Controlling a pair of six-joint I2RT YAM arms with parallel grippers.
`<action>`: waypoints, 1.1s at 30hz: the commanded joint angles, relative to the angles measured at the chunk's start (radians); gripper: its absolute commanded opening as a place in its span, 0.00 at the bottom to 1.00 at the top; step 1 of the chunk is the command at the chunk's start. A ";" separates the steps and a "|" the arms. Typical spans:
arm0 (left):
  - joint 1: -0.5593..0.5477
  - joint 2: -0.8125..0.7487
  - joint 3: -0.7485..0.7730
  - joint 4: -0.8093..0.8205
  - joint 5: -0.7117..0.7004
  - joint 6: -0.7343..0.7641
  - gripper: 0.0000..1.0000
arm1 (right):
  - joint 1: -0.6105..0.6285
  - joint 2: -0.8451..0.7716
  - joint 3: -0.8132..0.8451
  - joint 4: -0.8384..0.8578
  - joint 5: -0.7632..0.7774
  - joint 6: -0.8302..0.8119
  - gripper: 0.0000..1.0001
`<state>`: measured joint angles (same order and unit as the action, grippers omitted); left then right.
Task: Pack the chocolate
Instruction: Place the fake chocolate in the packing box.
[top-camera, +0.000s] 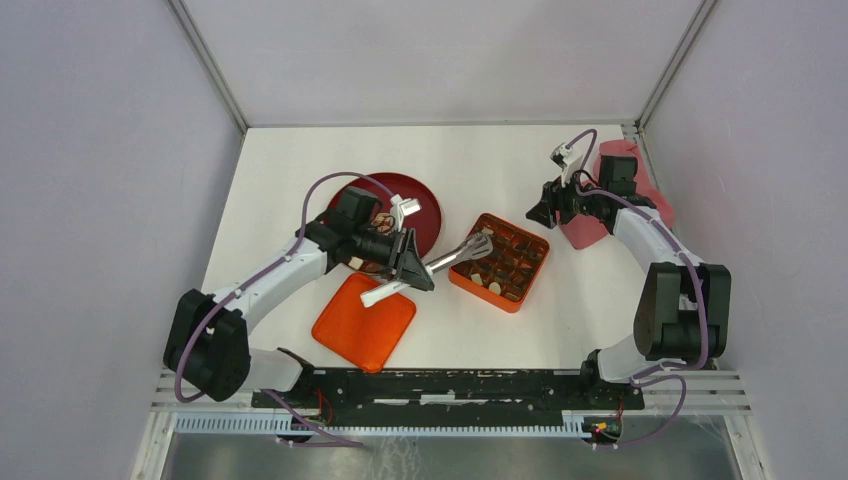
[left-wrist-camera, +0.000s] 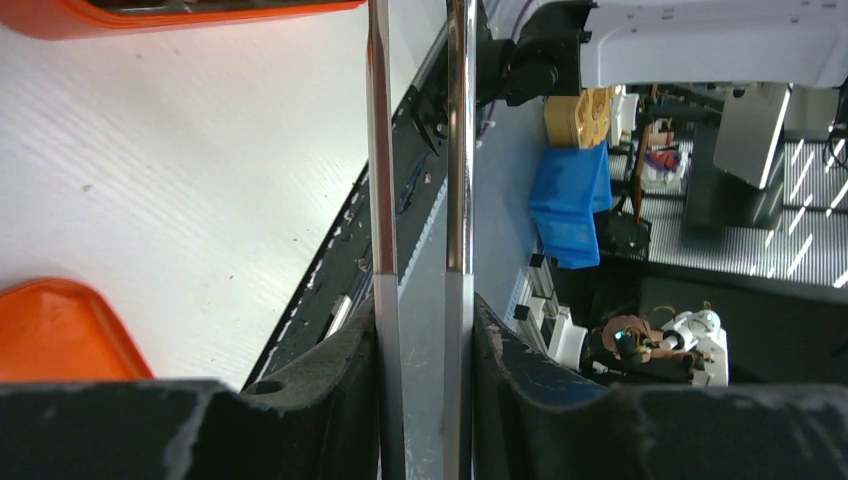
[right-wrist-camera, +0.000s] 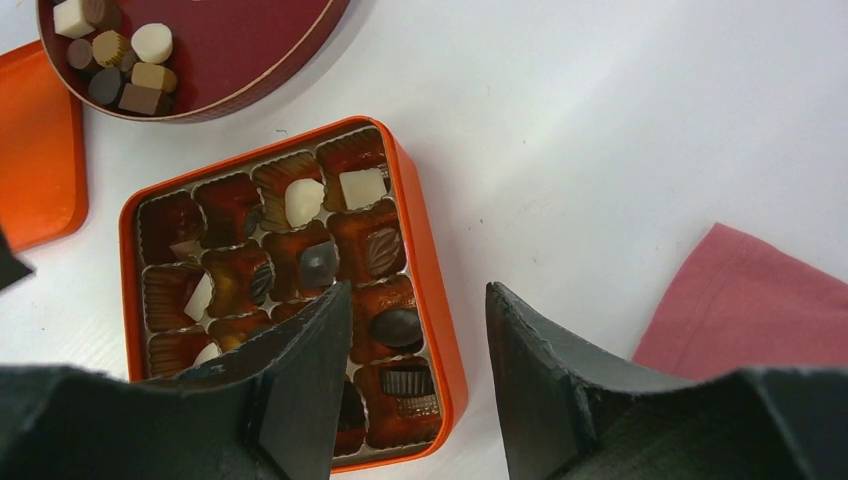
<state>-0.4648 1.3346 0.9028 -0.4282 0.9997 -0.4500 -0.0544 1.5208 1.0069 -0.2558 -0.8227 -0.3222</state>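
Chocolate (right-wrist-camera: 120, 60): sitting partly on the red plate (right-wrist-camera: 250, 60), partly filling the orange box (right-wrist-camera: 425, 270).
Handling: probably light, rigid, smudging easily; pinching opposite sides.
Left gripper (top-camera: 408, 262): clamping metal tongs (top-camera: 462, 252), seemingly reaching over the box.
Right gripper (right-wrist-camera: 415, 330): hovering wide, gripping nothing.

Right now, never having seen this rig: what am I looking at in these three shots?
Two robot arms are bolted to a table. One shot looks down from above; the other two come from a camera on each wrist. The left gripper is shut on metal tongs, whose tips reach over the orange box. The right gripper is open and empty, near the box. Some chocolates sit in the box's compartments, more on the red plate. An orange lid and a pink cloth lie alongside.
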 joint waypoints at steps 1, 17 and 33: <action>-0.079 0.058 0.066 0.063 0.006 -0.025 0.02 | -0.010 -0.019 -0.004 0.031 0.019 0.014 0.57; -0.271 0.310 0.287 -0.182 -0.127 0.161 0.02 | -0.016 -0.017 -0.010 0.033 0.016 0.015 0.57; -0.322 0.398 0.384 -0.275 -0.221 0.206 0.20 | -0.018 -0.017 -0.016 0.036 0.007 0.015 0.57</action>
<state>-0.7715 1.7195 1.2282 -0.6796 0.7837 -0.3035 -0.0673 1.5208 0.9993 -0.2481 -0.8074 -0.3138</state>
